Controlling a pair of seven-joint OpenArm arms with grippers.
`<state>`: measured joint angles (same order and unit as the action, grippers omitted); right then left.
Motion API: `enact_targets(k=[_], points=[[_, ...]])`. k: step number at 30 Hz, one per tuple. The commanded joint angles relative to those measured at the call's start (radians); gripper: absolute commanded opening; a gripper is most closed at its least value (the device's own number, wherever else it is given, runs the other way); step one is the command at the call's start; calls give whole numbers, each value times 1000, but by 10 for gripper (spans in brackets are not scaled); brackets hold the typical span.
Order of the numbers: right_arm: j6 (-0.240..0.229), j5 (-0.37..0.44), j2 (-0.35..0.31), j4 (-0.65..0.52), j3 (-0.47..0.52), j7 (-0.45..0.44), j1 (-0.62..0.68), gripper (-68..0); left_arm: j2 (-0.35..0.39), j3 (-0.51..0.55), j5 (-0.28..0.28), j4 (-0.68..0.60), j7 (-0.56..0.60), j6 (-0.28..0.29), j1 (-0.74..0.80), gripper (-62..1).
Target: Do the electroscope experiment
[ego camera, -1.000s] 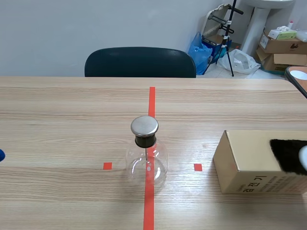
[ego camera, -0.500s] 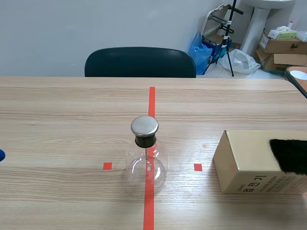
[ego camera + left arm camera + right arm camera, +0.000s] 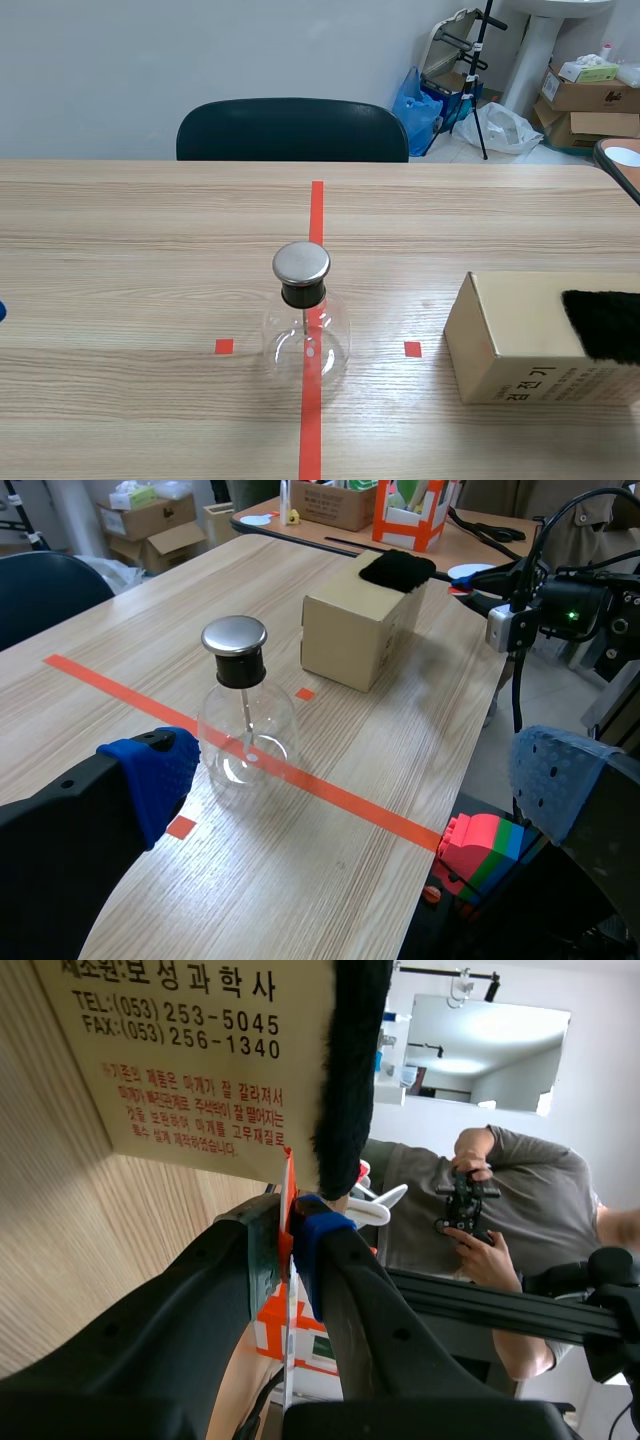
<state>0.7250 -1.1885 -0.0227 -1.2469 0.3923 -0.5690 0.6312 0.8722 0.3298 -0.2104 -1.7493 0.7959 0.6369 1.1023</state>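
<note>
Centrally, the electroscope (image 3: 305,330), a round clear glass flask with a black stopper and a flat metal cap (image 3: 301,261), stands upright on the worktop (image 3: 150,260), right on the long red tape line and between the two small red squares; nothing touches it. To its right, apart from it, lies a cardboard box (image 3: 520,340) with printed lettering on its sides; a piece of black fur (image 3: 605,325) rests on the box's top at its far right end. The left pincer (image 3: 360,780) hangs high off to the left of the flask with its blue-padded fingers spread wide, holding nothing; in the scene view only a sliver of blue shows at the left edge. The right pincer (image 3: 288,1215) is pressed together on a thin orange-red strip (image 3: 289,1175), with the box's printed face and the fur's edge just ahead of it. A dark chair (image 3: 292,130) stands behind the worktop; a person (image 3: 490,1200) in a grey top shows beyond the right pincer.
</note>
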Motion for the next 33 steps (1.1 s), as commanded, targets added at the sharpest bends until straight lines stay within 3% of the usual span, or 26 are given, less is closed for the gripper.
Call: enact_targets(k=[1,4,6,8,10,12,19,33], points=[[58,-2,-14,-21,2,-118,3,-658,-7,0,-11,-4,15,1,0,14],[58,3,-19,-21,1,-342,1,-658,-7,0,-12,-4,15,1,0,14],[58,8,-12,-21,1,-371,2,-658,-7,0,-14,-4,15,1,0,14],[58,12,1,-21,1,-272,3,-658,-7,0,-14,-4,15,1,0,14],[58,5,7,-21,1,-105,3,-658,-7,0,-14,-4,15,1,0,14],[58,-5,3,-21,2,-24,3,-658,-7,0,-14,-4,14,1,0,14],[58,-5,1,-21,1,-136,1,-658,-7,0,-14,-4,15,1,0,14],[58,11,0,-33,1,-108,23,-658,-7,0,-14,-4,15,2,0,14]])
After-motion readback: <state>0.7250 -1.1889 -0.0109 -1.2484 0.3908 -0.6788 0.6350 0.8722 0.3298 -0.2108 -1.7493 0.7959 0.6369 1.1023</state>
